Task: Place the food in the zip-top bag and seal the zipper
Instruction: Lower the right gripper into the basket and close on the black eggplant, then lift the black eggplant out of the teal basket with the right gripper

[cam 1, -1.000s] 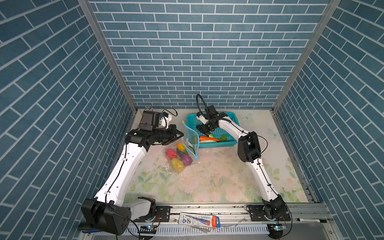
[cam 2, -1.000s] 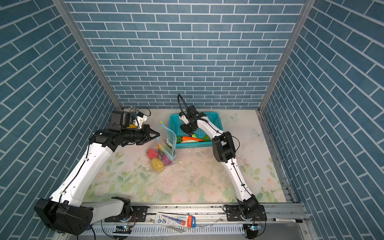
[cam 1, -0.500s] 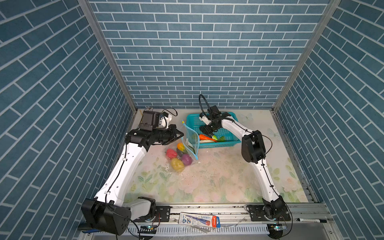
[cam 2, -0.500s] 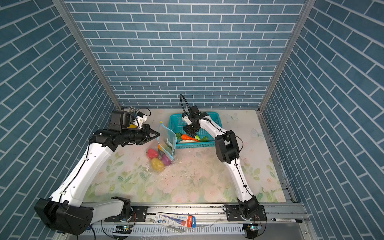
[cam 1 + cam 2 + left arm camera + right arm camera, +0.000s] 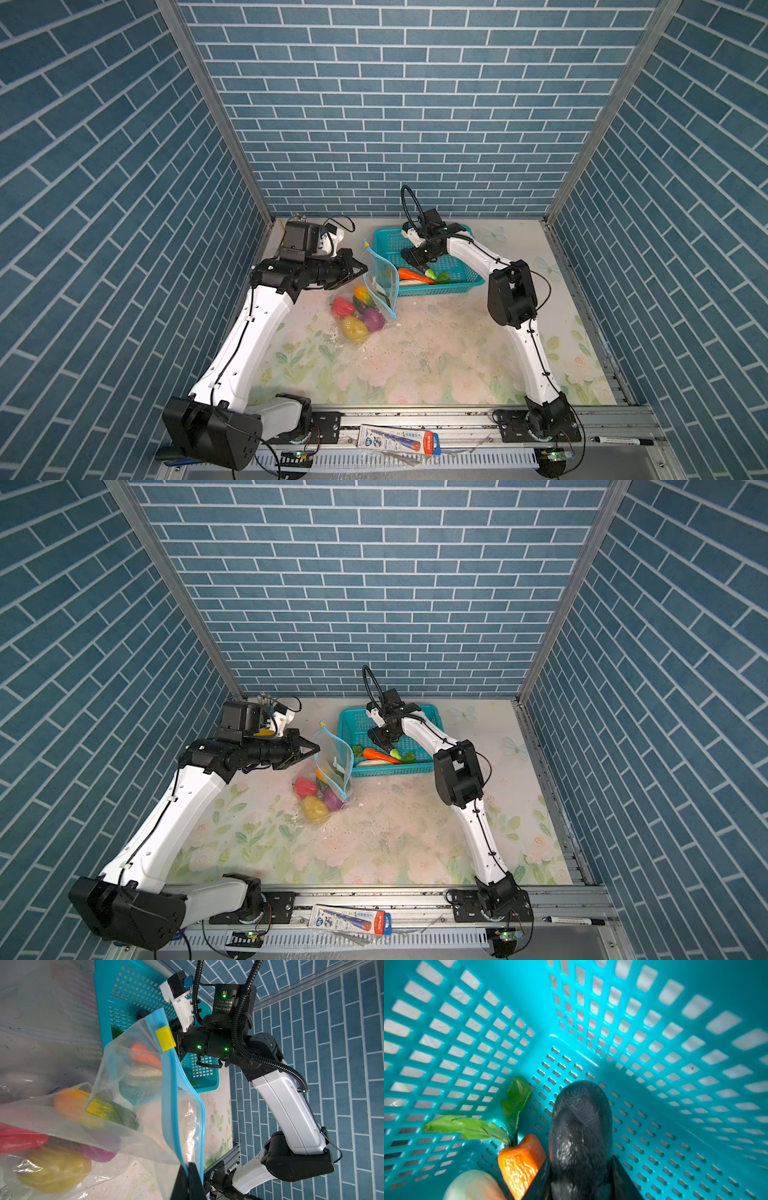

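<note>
The clear zip-top bag [image 5: 380, 286] [image 5: 332, 758] stands on the mat with its mouth held up, beside the teal basket. My left gripper [image 5: 363, 270] [image 5: 190, 1167] is shut on one lip of the light-blue zipper [image 5: 169, 1095]. A yellow slider tab [image 5: 165, 1039] sits at the strip's far end. Inside the bag lie a red pepper [image 5: 343, 306], a yellow potato [image 5: 354, 327] and a purple onion [image 5: 372, 319]. My right gripper [image 5: 415, 266] [image 5: 580, 1167] reaches into the basket, shut on the dark eggplant [image 5: 580, 1122]. Beside it lie an orange carrot [image 5: 519, 1163] [image 5: 415, 275] and a white radish [image 5: 473, 1186].
The teal perforated basket [image 5: 457, 282] [image 5: 428, 708] stands at the back, against the bag's mouth. Green pieces [image 5: 442, 276] rest in it. A flat packet [image 5: 399, 440] and a marker pen [image 5: 619, 439] lie on the front rail. Brick-pattern walls close in three sides.
The right arm's elbow has shifted slightly to the right and its gripper has edged a little to the right and up within the basket. The left arm and the bag have stayed put.
</note>
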You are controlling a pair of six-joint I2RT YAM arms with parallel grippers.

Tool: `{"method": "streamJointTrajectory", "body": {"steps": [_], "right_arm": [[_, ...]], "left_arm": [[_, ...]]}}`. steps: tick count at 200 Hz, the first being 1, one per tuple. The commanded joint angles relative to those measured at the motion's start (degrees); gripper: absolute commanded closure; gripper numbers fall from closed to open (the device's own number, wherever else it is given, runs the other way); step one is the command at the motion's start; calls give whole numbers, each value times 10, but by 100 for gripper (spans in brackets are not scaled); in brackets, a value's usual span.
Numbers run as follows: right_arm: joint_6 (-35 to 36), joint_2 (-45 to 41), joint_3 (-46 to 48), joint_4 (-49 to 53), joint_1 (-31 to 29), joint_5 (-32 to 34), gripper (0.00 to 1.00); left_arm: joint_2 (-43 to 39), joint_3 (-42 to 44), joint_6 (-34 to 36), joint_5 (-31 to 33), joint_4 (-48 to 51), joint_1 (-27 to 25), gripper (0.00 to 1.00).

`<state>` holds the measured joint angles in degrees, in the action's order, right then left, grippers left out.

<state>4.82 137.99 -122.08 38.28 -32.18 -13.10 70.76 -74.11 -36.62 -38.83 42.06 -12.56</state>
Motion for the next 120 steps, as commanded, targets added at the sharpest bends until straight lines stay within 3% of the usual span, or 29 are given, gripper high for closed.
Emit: {"method": "streamJointTrajectory", "body": {"steps": [1, 36, 88, 120], "right_arm": [[-22, -46, 29, -16, 5, 1, 69], [-65, -73, 58, -43, 6, -8, 69], [-223, -108, 129, -145, 6, 13, 69], [-259, -120, 153, -171, 5, 21, 70]], "left_arm": [[2, 9, 3, -8, -14, 4, 100], [3, 19, -4, -12, -29, 4, 100], [4, 29, -9, -15, -40, 4, 100], [3, 29, -7, -16, -39, 4, 100]]}}
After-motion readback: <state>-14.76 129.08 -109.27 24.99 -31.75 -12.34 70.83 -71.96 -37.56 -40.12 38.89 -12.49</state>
